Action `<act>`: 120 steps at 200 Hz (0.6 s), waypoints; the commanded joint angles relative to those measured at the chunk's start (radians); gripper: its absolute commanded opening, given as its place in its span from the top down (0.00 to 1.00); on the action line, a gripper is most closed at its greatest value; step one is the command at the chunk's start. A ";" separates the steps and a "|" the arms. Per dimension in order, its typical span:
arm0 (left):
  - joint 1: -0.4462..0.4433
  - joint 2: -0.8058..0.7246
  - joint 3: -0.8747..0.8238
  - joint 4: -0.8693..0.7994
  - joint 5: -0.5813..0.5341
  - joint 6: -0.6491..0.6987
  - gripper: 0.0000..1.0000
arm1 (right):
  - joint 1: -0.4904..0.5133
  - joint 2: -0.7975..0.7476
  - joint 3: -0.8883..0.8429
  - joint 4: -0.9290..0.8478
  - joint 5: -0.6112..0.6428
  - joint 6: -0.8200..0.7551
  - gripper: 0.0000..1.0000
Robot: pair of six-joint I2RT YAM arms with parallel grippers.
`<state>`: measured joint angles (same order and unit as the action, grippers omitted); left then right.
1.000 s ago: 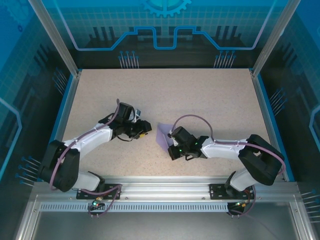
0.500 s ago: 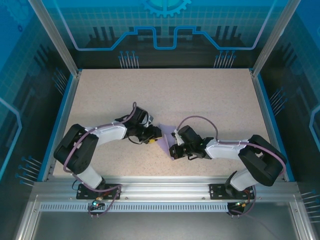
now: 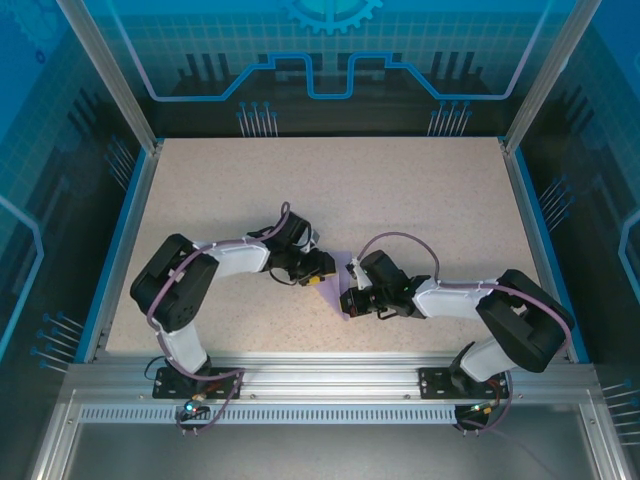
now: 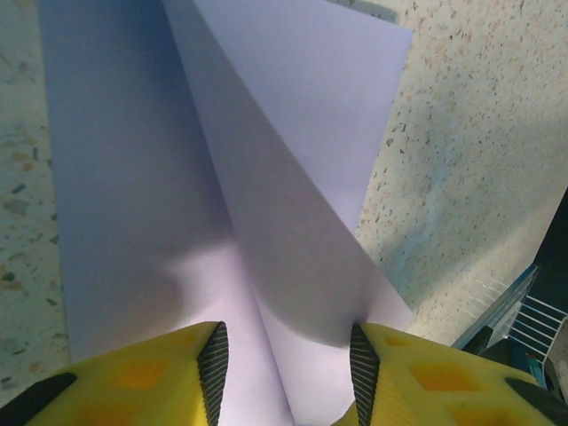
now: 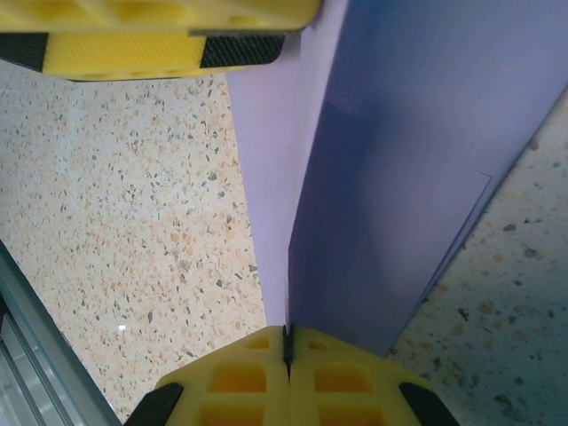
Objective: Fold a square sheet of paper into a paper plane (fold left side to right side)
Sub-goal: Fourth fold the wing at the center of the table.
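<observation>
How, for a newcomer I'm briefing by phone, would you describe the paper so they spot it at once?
Look at the speckled beige table, toward its front middle. Between the left gripper and the right gripper sits the paper, a thin plain sheet folded with one flap raised. Its matte lavender stands apart from the yellow-and-black grippers around it.

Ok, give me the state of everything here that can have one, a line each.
sheet of paper: partly folded, one flap raised off the part lying flat on the table.
left gripper: open, with the paper's crease running between its fingers.
right gripper: shut, pinching the paper's edge.
</observation>
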<state>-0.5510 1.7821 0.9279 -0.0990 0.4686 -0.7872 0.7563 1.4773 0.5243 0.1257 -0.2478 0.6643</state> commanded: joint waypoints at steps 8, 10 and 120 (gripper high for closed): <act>-0.008 0.037 0.037 -0.004 0.003 -0.020 0.53 | -0.016 0.001 -0.008 0.020 -0.026 0.012 1.00; -0.008 0.039 0.037 -0.004 0.003 -0.020 0.53 | -0.016 0.003 -0.009 0.020 -0.026 0.012 1.00; -0.009 0.086 0.028 -0.041 -0.029 -0.022 0.52 | -0.054 -0.075 -0.009 0.011 -0.064 0.003 0.72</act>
<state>-0.5518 1.8282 0.9493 -0.0994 0.4679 -0.7956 0.7380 1.4612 0.5224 0.1310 -0.2672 0.6727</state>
